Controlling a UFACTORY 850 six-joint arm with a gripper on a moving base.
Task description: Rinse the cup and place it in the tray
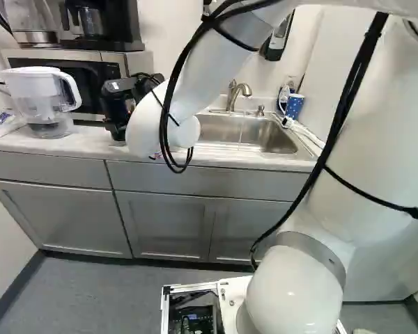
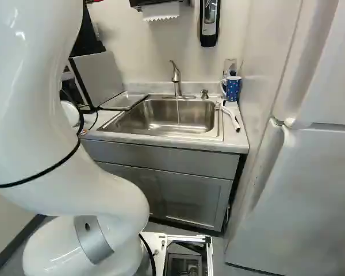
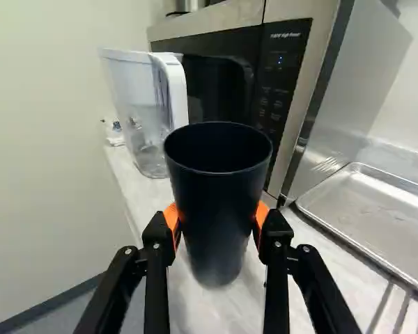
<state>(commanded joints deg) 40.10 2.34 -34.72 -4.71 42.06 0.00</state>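
One dark cup [image 3: 219, 202] — upright between the jaws [image 3: 218, 233], both pads pressing its sides

We see gray cupboards [image 1: 160, 226] on a gray floor [image 1: 90, 296], a pale wall [image 2: 152, 54], and a big white fridge [image 2: 316, 178].
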